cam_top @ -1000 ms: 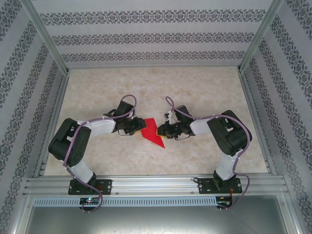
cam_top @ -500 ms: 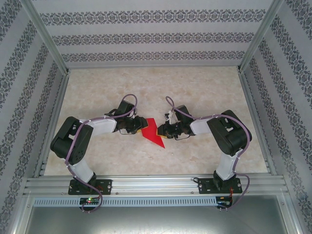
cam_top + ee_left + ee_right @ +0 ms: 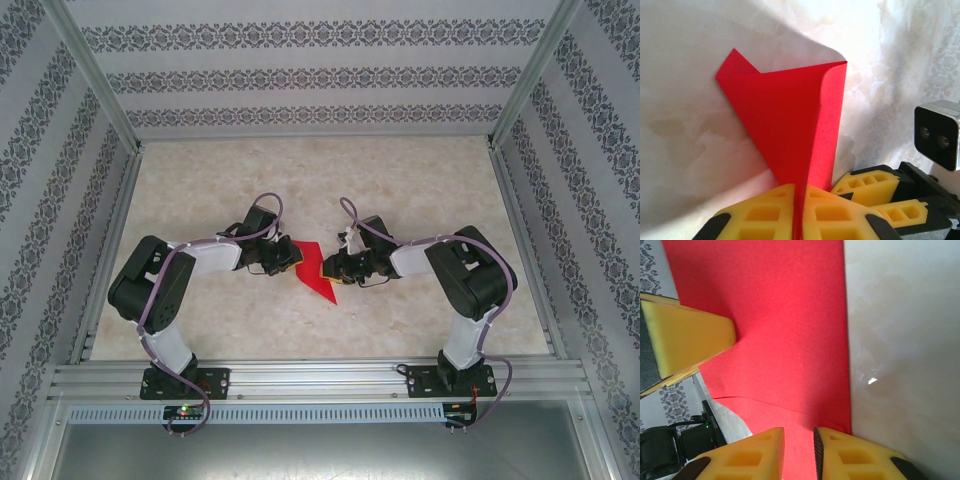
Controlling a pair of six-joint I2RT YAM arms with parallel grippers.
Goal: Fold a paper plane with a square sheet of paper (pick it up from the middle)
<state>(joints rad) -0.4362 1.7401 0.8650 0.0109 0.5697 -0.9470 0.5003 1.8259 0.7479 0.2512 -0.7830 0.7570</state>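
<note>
Folding step in hand: partly folded red sheet (image 3: 790, 120) sits mid-bench (image 3: 420, 190) between both arms. Left jaws clamped on one edge; right jaws straddle another (grip cannot be told). Next move calls for a firm, aligned crease

Top view: sheet of paper (image 3: 312, 274) side edges under left gripper (image 3: 296, 262) & right gripper (image 3: 327, 267), creases too small to tell, left wrist: sheet btm hidden betw. pads, right wrist: sheet cut off at top, gripper fingers cut off at btm
</note>
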